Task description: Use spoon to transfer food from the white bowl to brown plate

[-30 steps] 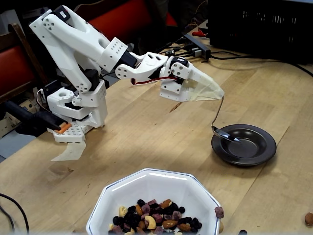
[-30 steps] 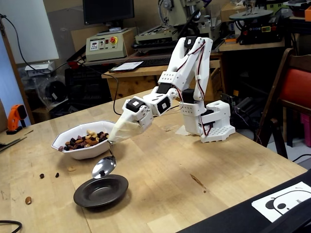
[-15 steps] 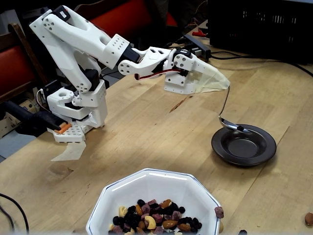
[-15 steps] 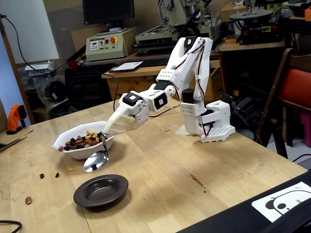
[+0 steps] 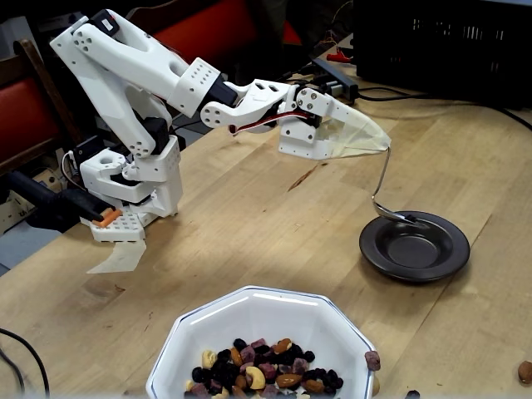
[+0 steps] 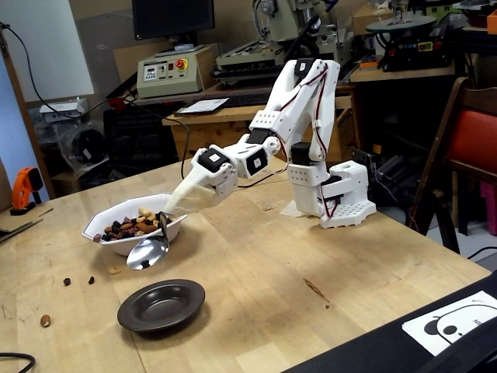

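My gripper (image 5: 382, 143) (image 6: 166, 213) is shut on the thin handle of the silver spoon (image 5: 392, 216) (image 6: 147, 252), which hangs down from the pale fingertips. In a fixed view the spoon's bowl hovers at the far-left rim of the brown plate (image 5: 424, 258). In another fixed view it hangs tilted between the white bowl (image 6: 105, 242) and the empty brown plate (image 6: 161, 305), with one small dark spot on it. The food (image 5: 262, 370) (image 6: 136, 225) lies heaped in the white bowl (image 5: 249, 312).
Loose food pieces lie on the wooden table (image 5: 371, 360) (image 5: 524, 371) (image 6: 44, 319) (image 6: 78, 280). The arm's white base (image 5: 133, 191) (image 6: 334, 198) stands at the table's edge. A black crate (image 5: 440, 41) and cables (image 5: 399, 96) sit behind the plate.
The gripper rose and moved slightly outward from the arm's base, lifting the spoon out of the plate's hollow to its rim.
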You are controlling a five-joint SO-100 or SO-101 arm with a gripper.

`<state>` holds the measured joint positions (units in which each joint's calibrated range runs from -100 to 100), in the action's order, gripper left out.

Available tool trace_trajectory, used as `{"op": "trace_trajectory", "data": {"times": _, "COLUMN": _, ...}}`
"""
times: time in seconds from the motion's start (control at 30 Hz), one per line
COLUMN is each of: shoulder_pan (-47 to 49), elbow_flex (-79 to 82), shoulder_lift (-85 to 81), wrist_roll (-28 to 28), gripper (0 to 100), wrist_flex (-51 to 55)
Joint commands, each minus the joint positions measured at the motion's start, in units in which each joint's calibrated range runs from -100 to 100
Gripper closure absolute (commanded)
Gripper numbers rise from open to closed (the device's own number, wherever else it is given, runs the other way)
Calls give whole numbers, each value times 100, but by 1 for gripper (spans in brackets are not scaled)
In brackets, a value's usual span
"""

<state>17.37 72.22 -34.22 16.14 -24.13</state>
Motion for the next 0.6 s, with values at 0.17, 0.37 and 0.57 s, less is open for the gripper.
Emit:
{"op": "trace_trajectory", "data": {"times": 0.17, "shoulder_pan": 485, "elbow_flex": -390, "shoulder_lift": -40, "wrist_roll": 44, "gripper": 98, "wrist_flex": -141}}
{"op": "trace_trajectory", "data": {"times": 0.37, "shoulder_pan": 611, "elbow_flex": -399, "shoulder_lift": -40, "wrist_roll": 34, "gripper": 98, "wrist_flex": -141}}
{"op": "trace_trajectory", "data": {"times": 0.57, "shoulder_pan": 611, "elbow_flex": -399, "shoulder_lift": -40, "wrist_roll": 44, "gripper": 98, "wrist_flex": -141}}
